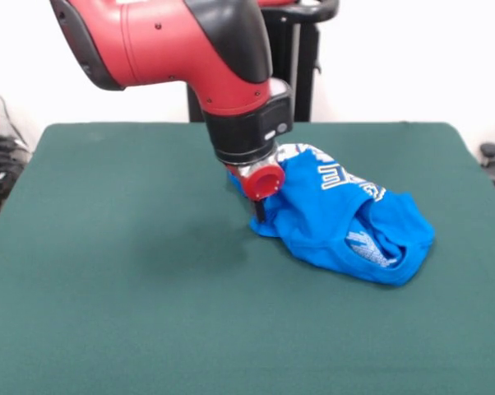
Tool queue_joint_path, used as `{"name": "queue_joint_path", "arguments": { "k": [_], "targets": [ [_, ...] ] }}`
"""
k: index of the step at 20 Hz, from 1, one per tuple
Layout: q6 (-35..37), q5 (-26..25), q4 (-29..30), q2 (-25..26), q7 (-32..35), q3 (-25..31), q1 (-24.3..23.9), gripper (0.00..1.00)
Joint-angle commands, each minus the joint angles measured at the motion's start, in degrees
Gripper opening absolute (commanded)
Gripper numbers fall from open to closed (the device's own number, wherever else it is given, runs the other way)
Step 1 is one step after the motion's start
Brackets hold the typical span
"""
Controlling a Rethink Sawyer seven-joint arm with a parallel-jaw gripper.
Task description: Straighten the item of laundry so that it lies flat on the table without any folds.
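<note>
1 dark green table (132,313) fills most of the front view, its cloth plain and smooth. Over it reaches the red and black arm (190,41), coming down from 11 o'clock and ending in a black wrist with a red round cap just above the cloth. Right of centre, toward 3 o'clock, lies the item of laundry (338,222), a bright blue T-shirt bunched into a rumpled heap with several folds; white block lettering shows on its upper side and a white pixel pattern peeps from an opening at its 5 o'clock end. The heap rests on the table, well inside its edges. The gripper (259,212) stands at the shirt's 9 o'clock edge, a thin dark tip touching or just beside the blue cloth; whether the fingers are spread, pressed together or pinching the shirt cannot be told.
</note>
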Motion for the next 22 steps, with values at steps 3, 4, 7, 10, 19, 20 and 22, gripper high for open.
{"name": "queue_joint_path", "arguments": {
  "k": [3,4,7,10,19,20,22],
  "targets": [
    [0.65,-5.31,-2.79,1.51,-4.73,-2.51,8.91,0.0],
    [0.53,-5.75,-3.36,1.61,-4.51,-3.09,9.49,0.0],
    [0.05,-7.41,-4.63,1.55,-4.7,-4.85,10.83,0.0],
    [0.05,-10.72,-6.41,-0.32,-3.06,-8.69,13.99,0.0],
    [3.7,-9.71,-6.98,-2.75,-5.37,-9.3,14.06,0.0],
    [4.35,-9.42,-7.12,-3.15,-5.83,-9.26,13.95,0.0],
    [5.07,-9.23,-7.52,-3.36,-6.48,-9.25,13.83,0.0]
  ]
}}
